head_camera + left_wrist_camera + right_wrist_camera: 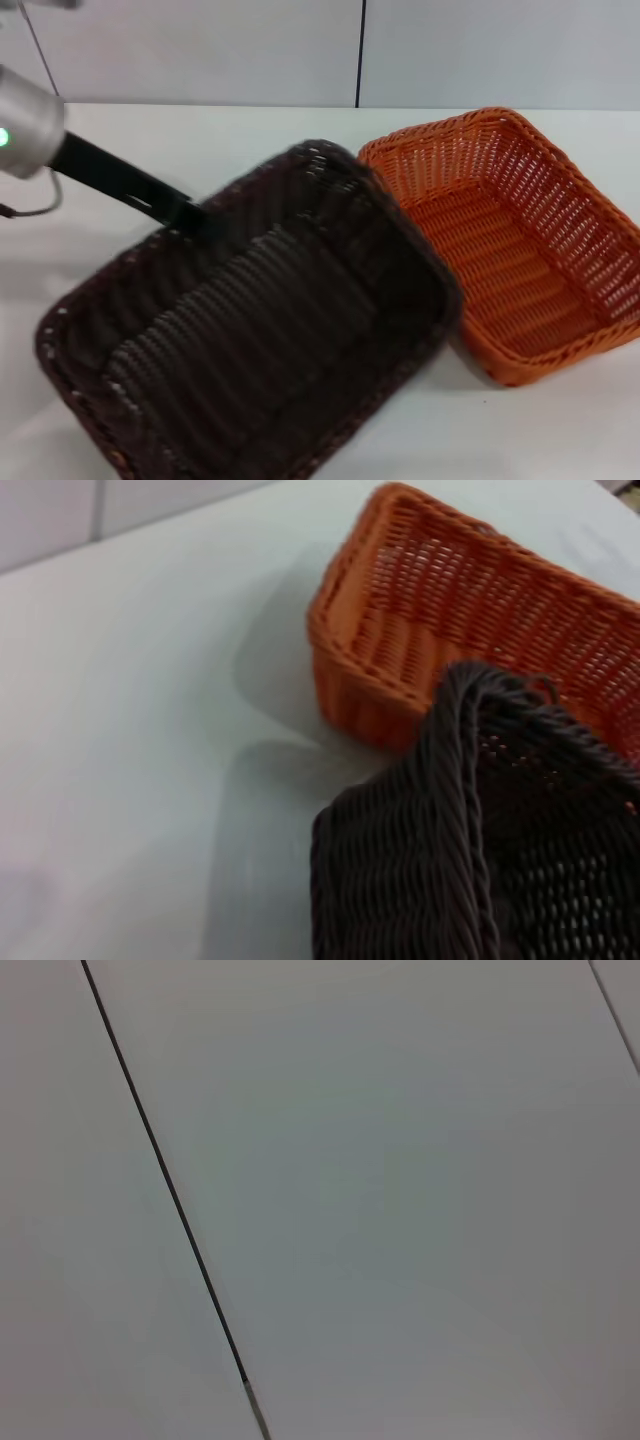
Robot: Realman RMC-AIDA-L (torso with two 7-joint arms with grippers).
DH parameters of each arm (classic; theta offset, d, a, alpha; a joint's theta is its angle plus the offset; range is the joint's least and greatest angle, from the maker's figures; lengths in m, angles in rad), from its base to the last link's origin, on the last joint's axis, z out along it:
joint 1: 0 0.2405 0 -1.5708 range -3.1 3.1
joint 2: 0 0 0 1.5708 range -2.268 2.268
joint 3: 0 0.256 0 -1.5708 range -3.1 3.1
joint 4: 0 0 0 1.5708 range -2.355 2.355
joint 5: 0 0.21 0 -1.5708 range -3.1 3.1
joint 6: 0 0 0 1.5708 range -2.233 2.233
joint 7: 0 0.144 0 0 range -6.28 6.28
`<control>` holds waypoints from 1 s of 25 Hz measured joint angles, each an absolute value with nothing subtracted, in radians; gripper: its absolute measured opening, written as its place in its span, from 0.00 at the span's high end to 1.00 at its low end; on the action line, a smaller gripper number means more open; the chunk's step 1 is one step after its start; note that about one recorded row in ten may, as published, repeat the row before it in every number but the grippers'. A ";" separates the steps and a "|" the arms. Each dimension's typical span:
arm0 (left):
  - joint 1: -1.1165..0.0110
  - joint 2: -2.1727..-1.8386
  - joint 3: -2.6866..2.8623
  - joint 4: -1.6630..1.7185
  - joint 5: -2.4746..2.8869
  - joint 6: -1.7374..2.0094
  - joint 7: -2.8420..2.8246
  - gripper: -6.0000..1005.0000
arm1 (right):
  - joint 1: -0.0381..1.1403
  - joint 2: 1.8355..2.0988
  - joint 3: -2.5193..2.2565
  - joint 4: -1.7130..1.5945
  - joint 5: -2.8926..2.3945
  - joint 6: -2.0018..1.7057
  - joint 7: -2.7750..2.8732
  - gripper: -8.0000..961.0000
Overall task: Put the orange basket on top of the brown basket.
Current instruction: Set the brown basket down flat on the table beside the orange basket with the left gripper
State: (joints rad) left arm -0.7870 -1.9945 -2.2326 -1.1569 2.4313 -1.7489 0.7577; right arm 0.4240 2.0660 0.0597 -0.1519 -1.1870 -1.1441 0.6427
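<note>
The left tool (188, 214) is gripping the far rim of the brown basket (260, 320) and holding it tilted, its far side lifted above the white table (150, 135). The orange basket (510, 240) is sitting flat on the table just beside it, on the robot's right, and the brown rim is overlapping its near-left corner. The right tool is not showing anywhere.

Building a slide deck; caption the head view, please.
Left gripper at the raised, tilted brown basket's rim, beside the orange basket on the white table.
</note>
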 joint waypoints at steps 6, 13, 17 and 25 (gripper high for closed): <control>-0.845 -2.031 -2.226 -1.058 2.432 -1.707 0.753 0.70 | 0.423 2.066 0.059 -0.152 -1.191 -1.138 0.643 0.41; -0.932 -2.059 -2.226 -0.891 2.401 -1.613 0.738 0.68 | 0.422 2.061 0.058 -0.152 -1.189 -1.133 0.643 0.41; -0.953 -2.059 -2.223 -0.846 2.385 -1.598 0.742 0.67 | 0.422 2.059 0.058 -0.152 -1.188 -1.130 0.643 0.41; -0.948 -2.057 -2.220 -0.849 2.360 -1.595 0.748 0.64 | 0.430 2.057 0.058 -0.152 -1.188 -1.094 0.642 0.42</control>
State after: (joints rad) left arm -0.9483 -2.0569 -2.2197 -0.8487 2.3597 -1.5947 0.7479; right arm 0.4296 2.0572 0.0583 -0.1518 -1.1878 -1.0939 0.6424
